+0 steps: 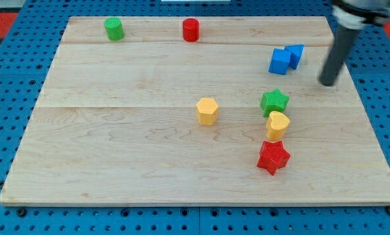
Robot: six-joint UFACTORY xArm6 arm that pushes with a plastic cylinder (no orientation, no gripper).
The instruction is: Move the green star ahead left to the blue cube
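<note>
**Green star sits below-left of the tip, close under the blue cube**

Wood planks make up the surface [149, 156] you are working on, and it lies on a blue pegboard [6, 78]. You have no fingers on this rig, so nothing opens, closes or holds; the arm ends in a dark rod, and my tip [327, 83] is moving near the surface's right edge, touching no block.

From the tip, look toward the view's left and slightly up: the blue cube [280, 62] is near there, with a second blue block [295, 54] pressed against its far side; that one's shape is hard to make out.

From the tip, look left and down: the green star [274, 102] lies just below the blue cube, apart from it. Directly under the star, touching it or nearly so, you will find a yellow heart [278, 124], and below that a red star [273, 157] close against the heart.

Farther left of the tip, well apart from that column, stands a yellow hexagonal block [207, 111]. Along the view's top, far to the tip's left, you see a red cylinder [191, 30] and, farther left again, a green cylinder [114, 29].
</note>
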